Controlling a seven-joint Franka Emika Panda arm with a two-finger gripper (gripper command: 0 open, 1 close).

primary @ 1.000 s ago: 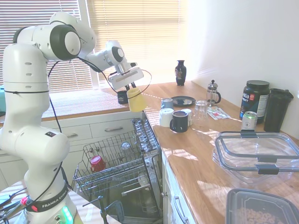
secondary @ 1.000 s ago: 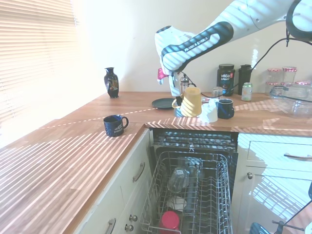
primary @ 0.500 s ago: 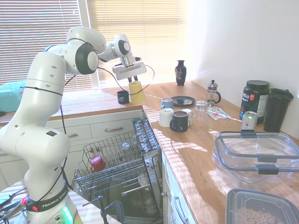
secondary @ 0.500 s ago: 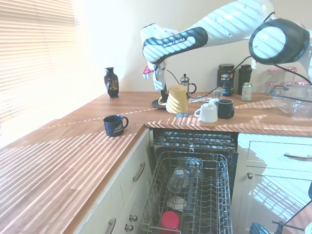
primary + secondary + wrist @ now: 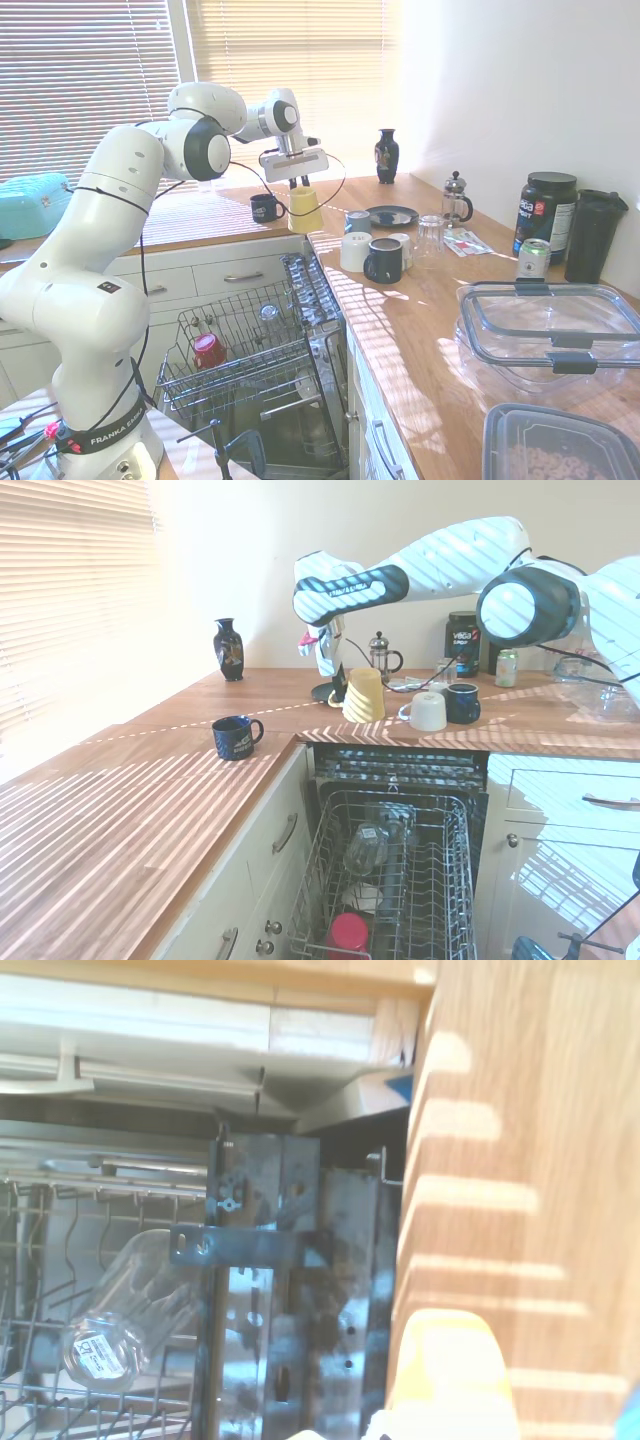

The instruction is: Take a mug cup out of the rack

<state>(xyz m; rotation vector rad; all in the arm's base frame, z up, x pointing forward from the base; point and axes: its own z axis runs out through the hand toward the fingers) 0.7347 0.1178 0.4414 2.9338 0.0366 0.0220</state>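
Yellow and mouth-down, the mug [image 5: 305, 210] hangs from the gripper [image 5: 301, 186], whose jaws are closed on its handle, a hold that suits a mug stored upside down on tines. It is well clear of the rack [image 5: 240, 355], just above the wooden counter [image 5: 260, 695] near the dishwasher's corner, probably to be set down. A navy mug [image 5: 236, 737] sits apart, leaving room. Below, the rack holds a glass [image 5: 125, 1310] and a red cup [image 5: 208, 349].

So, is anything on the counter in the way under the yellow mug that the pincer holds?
Nothing visible: the mug cup sits at bare counter, apart from the white mug and navy mug.
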